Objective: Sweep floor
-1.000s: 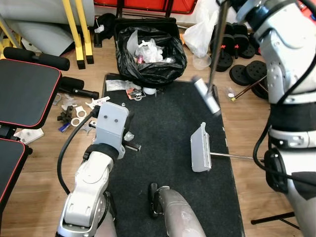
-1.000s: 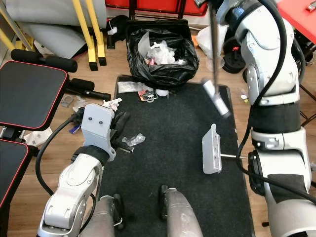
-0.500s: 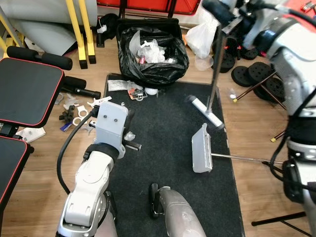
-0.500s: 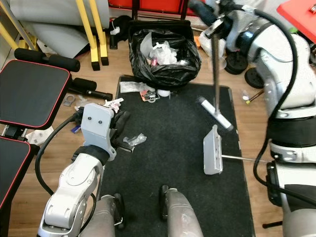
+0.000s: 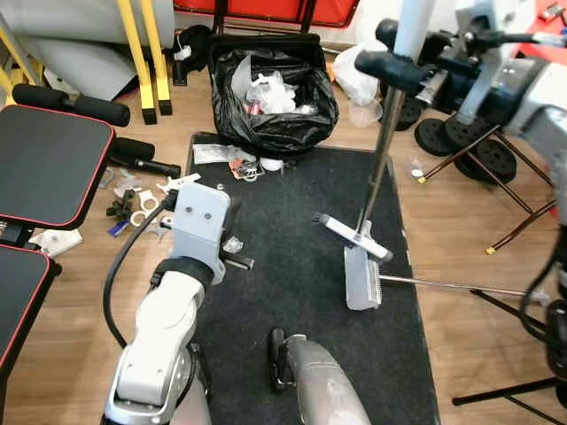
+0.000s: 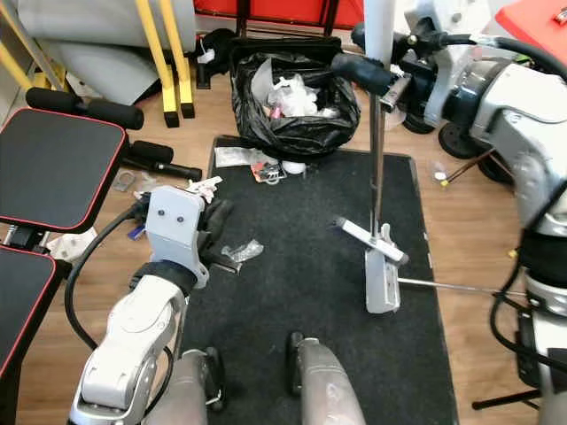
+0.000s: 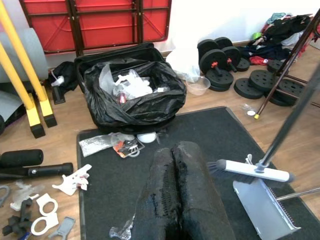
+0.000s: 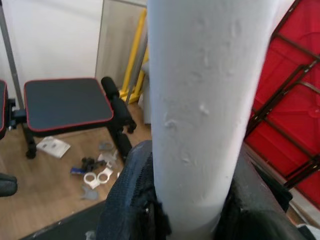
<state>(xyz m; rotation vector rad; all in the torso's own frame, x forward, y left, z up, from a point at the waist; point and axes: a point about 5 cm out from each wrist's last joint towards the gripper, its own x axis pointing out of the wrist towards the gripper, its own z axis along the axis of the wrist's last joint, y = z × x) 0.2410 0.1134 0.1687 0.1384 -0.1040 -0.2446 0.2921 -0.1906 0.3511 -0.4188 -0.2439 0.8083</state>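
Broom (image 5: 353, 237) stands near upright at centre right of the left eye view, its head resting on the black mat (image 5: 301, 292) and touching the top edge of the grey dustpan (image 5: 361, 278). Right gripper (image 5: 390, 66), upper right of frame, is clamped around the broom's white handle; in the right wrist view both black fingers (image 8: 132, 200) press against that handle. Left gripper (image 7: 180, 195) hovers over the mat's left part, fingers pressed together, holding nothing. Crumpled clear wrapper (image 6: 241, 251) lies on the mat just beside it. Black trash bag (image 5: 270, 93), full, sits at top centre, beyond the mat's far edge. Small litter (image 5: 133, 208) lies on the wood floor, left of the mat.
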